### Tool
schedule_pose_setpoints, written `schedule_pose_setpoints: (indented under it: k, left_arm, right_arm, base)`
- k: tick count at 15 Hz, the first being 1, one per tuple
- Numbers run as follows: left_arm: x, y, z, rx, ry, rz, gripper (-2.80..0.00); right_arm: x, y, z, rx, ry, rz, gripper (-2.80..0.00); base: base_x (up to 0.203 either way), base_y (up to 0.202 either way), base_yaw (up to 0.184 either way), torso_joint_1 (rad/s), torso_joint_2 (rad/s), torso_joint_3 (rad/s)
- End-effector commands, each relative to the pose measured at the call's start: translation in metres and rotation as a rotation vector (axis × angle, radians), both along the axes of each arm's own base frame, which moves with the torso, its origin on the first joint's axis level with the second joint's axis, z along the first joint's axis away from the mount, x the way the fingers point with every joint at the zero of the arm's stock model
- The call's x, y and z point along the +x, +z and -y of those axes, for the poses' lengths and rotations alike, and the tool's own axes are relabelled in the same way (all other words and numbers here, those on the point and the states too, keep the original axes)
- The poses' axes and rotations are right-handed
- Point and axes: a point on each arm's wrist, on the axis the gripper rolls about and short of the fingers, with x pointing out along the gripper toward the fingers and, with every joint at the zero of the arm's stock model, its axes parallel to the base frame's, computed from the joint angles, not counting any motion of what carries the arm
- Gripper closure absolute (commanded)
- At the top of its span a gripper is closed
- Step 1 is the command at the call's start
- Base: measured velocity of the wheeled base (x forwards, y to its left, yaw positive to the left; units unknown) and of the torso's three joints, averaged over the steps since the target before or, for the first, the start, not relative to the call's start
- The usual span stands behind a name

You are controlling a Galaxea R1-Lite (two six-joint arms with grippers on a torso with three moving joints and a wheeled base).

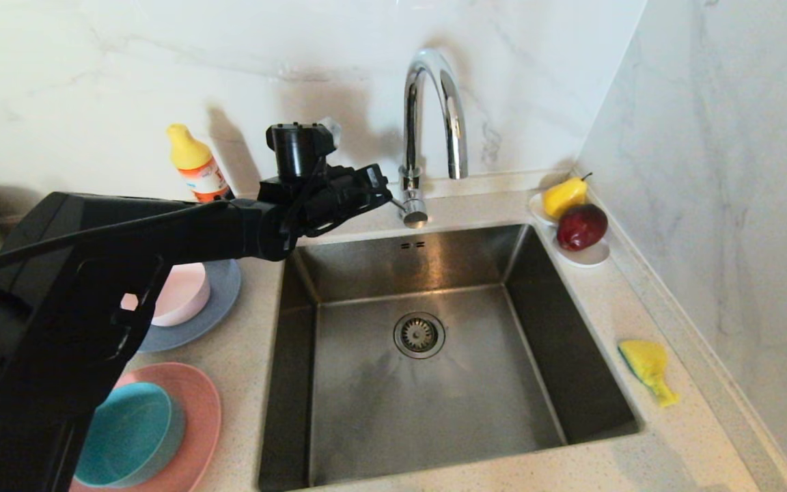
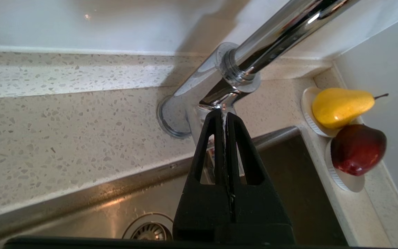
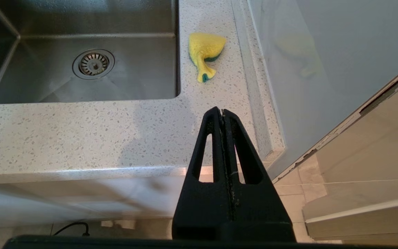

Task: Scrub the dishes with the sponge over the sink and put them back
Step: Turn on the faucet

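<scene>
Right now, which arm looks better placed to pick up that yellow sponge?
The right. The sponge lies on the counter to the right of the sink, ahead of the shut right gripper. The left gripper, also shut, is up by the faucet, across the basin.

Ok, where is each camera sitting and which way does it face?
Head view: high, looking down at the sink; left arm shows.
Left wrist view: behind the shut left gripper, facing the faucet base.
Right wrist view: behind the shut right gripper, low, before the counter edge.
Head and right wrist views share the sponge.
</scene>
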Motion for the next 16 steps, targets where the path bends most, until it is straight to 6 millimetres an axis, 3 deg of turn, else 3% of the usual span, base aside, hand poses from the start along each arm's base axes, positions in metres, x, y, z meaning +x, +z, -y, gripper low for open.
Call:
schedule_pose_setpoints:
  k: [1, 16]
  left_arm:
    - [0.004, -0.008, 0.002, 0.003, 0.002, -0.01, 0.0]
    - [-0.009, -0.004, 0.0, -0.007, -0.002, -0.067, 0.0]
  right_arm:
    - [0.0, 0.0, 0.0, 0.0, 0.001, 0.001, 0.0]
    - [0.0, 0.0, 0.0, 0.0, 0.001, 0.001, 0.0]
  base:
    - [0.0, 0.0, 0.0, 0.0, 0.0, 0.0]
    - [0.0, 0.0, 0.0, 0.0, 0.0, 0.0]
